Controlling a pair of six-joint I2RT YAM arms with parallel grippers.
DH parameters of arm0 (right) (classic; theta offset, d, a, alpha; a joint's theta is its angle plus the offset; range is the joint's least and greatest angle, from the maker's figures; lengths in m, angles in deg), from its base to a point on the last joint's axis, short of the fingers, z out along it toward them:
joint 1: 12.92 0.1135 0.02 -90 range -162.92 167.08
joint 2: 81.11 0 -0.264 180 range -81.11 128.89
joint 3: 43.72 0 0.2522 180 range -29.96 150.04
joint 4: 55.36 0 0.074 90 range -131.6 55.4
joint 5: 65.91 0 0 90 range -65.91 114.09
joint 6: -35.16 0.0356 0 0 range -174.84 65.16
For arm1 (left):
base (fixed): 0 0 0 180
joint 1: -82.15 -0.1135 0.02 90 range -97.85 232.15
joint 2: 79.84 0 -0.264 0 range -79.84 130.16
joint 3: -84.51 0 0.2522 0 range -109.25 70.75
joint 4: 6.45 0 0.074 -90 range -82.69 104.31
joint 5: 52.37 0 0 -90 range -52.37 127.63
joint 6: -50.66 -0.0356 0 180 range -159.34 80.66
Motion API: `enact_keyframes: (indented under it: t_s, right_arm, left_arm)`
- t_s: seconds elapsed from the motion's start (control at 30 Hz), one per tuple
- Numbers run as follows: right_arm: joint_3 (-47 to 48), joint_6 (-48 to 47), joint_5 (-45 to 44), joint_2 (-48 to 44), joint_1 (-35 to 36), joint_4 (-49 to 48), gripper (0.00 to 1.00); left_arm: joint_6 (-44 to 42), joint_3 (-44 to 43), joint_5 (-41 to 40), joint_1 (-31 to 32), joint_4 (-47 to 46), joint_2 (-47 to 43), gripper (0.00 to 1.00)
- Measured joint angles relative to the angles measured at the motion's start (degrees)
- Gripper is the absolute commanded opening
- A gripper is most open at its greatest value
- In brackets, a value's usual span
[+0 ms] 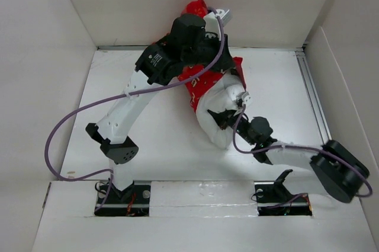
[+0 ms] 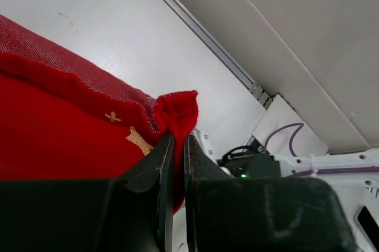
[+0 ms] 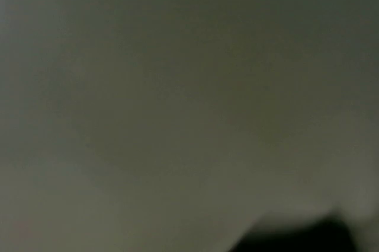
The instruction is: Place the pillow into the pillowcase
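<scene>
The red pillowcase (image 1: 204, 83) hangs at the back middle of the table, its top lifted high. My left gripper (image 2: 176, 140) is shut on a folded edge of the pillowcase (image 2: 65, 133), where gold marks show on the cloth. The white pillow (image 1: 217, 136) slants below it, with its upper end inside the red cloth. My right gripper (image 1: 213, 114) is pressed into the pillow's side, its dark fingers drawn together on the fabric. Dim white pillow (image 3: 177, 86) cloth fills the right wrist view.
White walls box in the table on three sides. A metal rail (image 1: 315, 101) runs along the right edge and another along the back (image 2: 201, 32). Purple cables (image 1: 59, 130) loop off both arms. The right arm (image 2: 331, 172) lies close beside the left gripper.
</scene>
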State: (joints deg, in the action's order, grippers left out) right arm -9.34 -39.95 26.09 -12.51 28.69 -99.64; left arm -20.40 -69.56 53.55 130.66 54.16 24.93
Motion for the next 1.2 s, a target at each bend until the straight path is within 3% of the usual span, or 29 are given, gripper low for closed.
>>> enact_keyframes:
  t_s: [0.17,0.27,0.3,0.57,0.73,0.77,0.8,0.93,1.1,1.2]
  right_arm:
    - [-1.97,5.09,1.57,15.58,-0.28,-13.14,0.02]
    - [-1.46,7.85,4.24,19.52,-0.39,-18.12,0.04]
    - [-0.85,9.09,5.53,20.7,-0.39,-19.32,0.0]
    - [13.75,22.05,15.15,28.89,2.91,-19.69,0.0]
    - [23.82,26.1,14.62,30.08,7.98,-18.53,0.02]
    - [23.67,26.03,14.03,29.83,8.46,-18.56,0.11]
    - [23.04,25.86,13.49,29.68,8.72,-18.51,0.38]
    - [11.8,24.39,10.54,27.39,9.44,-19.12,0.97]
    - [-15.17,22.45,-2.38,19.17,13.86,-18.23,1.0]
    - [-19.58,22.14,-9.16,9.51,18.18,-12.79,1.0]
  left_arm:
    - [-0.83,1.9,1.99,-0.02,1.03,0.17,0.0]
    - [-1.11,1.9,3.96,-0.02,0.9,1.86,0.0]
    - [-1.25,1.9,4.46,-0.02,0.68,2.49,0.0]
    - [-4.76,-2.73,2.14,-0.31,1.44,4.85,0.0]
    - [-6.36,-2.75,0.87,-2.69,1.49,3.54,0.0]
    - [-6.54,-2.69,0.48,-2.95,1.53,3.45,0.0]
    - [-6.86,-2.14,-0.07,-3.02,1.44,3.45,0.0]
    - [-7.82,4.74,-1.27,-2.67,0.55,4.33,0.0]
    - [-7.98,13.84,-1.22,-1.03,-3.26,13.07,0.0]
    - [-7.89,14.4,0.9,0.5,-5.38,19.23,0.0]
